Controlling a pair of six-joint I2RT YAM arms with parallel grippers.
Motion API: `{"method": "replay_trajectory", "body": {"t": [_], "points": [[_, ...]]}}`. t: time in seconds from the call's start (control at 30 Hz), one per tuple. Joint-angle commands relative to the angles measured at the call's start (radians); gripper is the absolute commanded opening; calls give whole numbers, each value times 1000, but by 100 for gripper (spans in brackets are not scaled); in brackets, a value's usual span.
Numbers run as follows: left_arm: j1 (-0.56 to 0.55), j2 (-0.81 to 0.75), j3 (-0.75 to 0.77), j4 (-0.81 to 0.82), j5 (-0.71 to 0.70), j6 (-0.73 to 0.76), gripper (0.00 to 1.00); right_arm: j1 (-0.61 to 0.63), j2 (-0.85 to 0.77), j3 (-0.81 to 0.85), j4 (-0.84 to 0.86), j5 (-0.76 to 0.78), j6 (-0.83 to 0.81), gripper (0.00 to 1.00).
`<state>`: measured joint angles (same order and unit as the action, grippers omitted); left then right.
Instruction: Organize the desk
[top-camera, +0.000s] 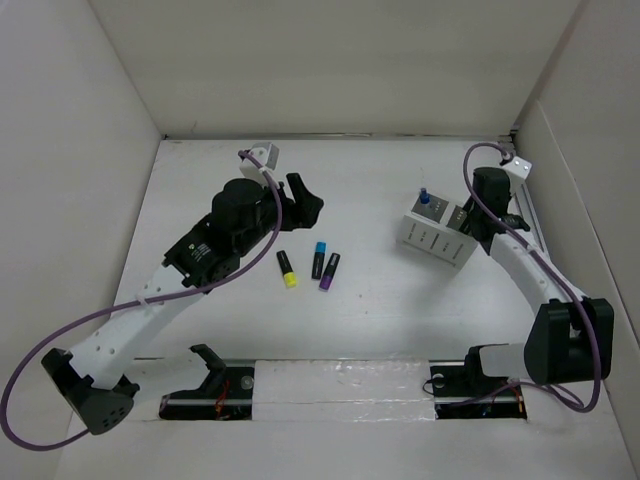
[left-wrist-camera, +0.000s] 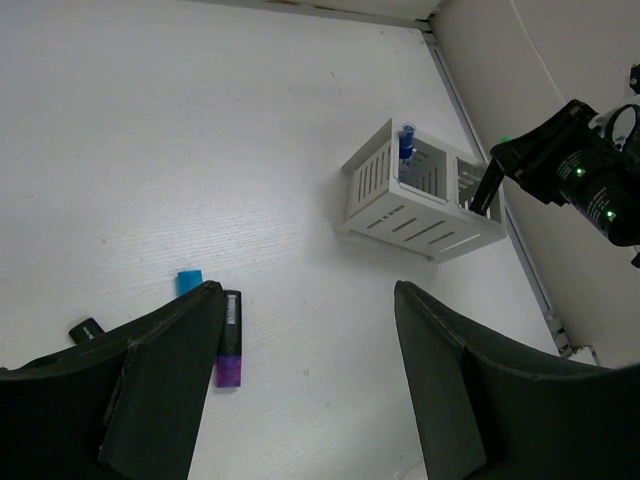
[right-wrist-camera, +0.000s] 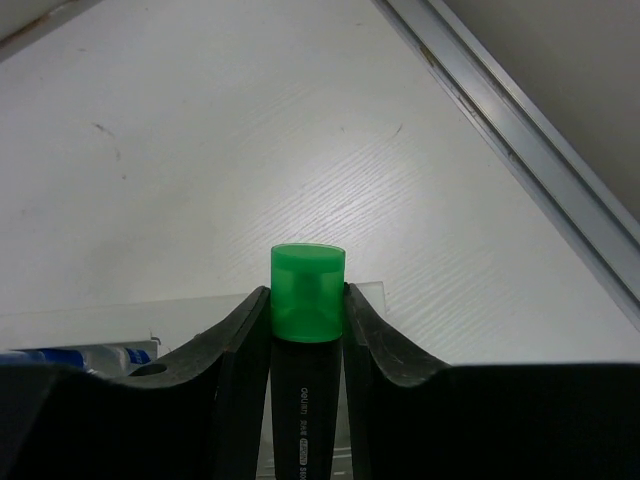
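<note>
The desk (top-camera: 380, 310) is a matte-white tabletop. My right gripper (top-camera: 478, 222) is shut on a black highlighter with a green cap (right-wrist-camera: 307, 300) and holds it cap-up over the right end of the small white compartmented holder (top-camera: 437, 237). A blue-capped marker (top-camera: 423, 197) stands in the holder's left compartment. Three black markers lie mid-desk: a yellow-capped one (top-camera: 287, 269), a cyan-capped one (top-camera: 319, 259) and a purple-capped one (top-camera: 329, 271). My left gripper (top-camera: 305, 200) is open and empty, above the desk just behind them. The purple-capped marker (left-wrist-camera: 230, 340) lies beside its left finger (left-wrist-camera: 170, 380).
White panel walls enclose the desk on the left, back and right. An aluminium rail (right-wrist-camera: 520, 130) runs along the foot of the right wall, close behind the holder (left-wrist-camera: 420, 195). The arm bases and black mounts (top-camera: 210, 385) sit along the near edge.
</note>
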<state>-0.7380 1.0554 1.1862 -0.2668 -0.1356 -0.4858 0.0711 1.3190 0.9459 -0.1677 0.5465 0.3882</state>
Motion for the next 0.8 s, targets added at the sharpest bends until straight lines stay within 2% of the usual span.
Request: {"method": "replay_trajectory", "body": {"t": [0.0, 0.1, 0.13, 0.23, 0.33, 0.37, 0.4, 0.43, 0.47, 0.5, 0.63, 0.67, 0.7, 0.73, 0.77], "points": [[3, -47, -8, -15, -16, -25, 65, 4, -24, -7, 65, 29, 9, 31], [3, -75, -46, -15, -21, -37, 65, 24, -40, 4, 47, 23, 3, 45], [3, -80, -54, -17, -21, -40, 65, 24, -47, 11, 36, 23, 5, 52], [3, -74, -34, -17, -18, -33, 65, 35, -92, 47, 1, -2, -3, 63], [3, -58, 12, -8, -35, -5, 65, 74, -148, 86, -26, -36, -20, 65], [3, -52, 22, 0, -39, 4, 65, 85, -165, 97, -36, -63, -18, 56], [3, -51, 32, 4, -45, 12, 65, 114, -193, 100, -47, -109, -18, 41], [3, -49, 48, 8, -56, 19, 65, 140, -205, 93, -50, -182, -12, 15], [3, -49, 56, 12, -61, 33, 65, 172, -217, 80, -53, -207, -2, 6], [3, -46, 64, 12, -65, 38, 65, 211, -228, 68, -58, -245, 20, 0], [3, -51, 78, 12, -79, 53, 65, 454, -193, -10, -50, -247, 87, 0], [3, -55, 76, 15, -81, 53, 65, 488, -176, -27, -46, -241, 101, 2], [3, -57, 75, 15, -81, 53, 65, 515, -155, -29, -39, -253, 113, 9], [3, -58, 70, 14, -81, 53, 65, 538, -102, -27, -39, -264, 115, 29], [3, -60, 69, 12, -79, 52, 65, 574, -72, -18, -44, -269, 117, 38]]}}
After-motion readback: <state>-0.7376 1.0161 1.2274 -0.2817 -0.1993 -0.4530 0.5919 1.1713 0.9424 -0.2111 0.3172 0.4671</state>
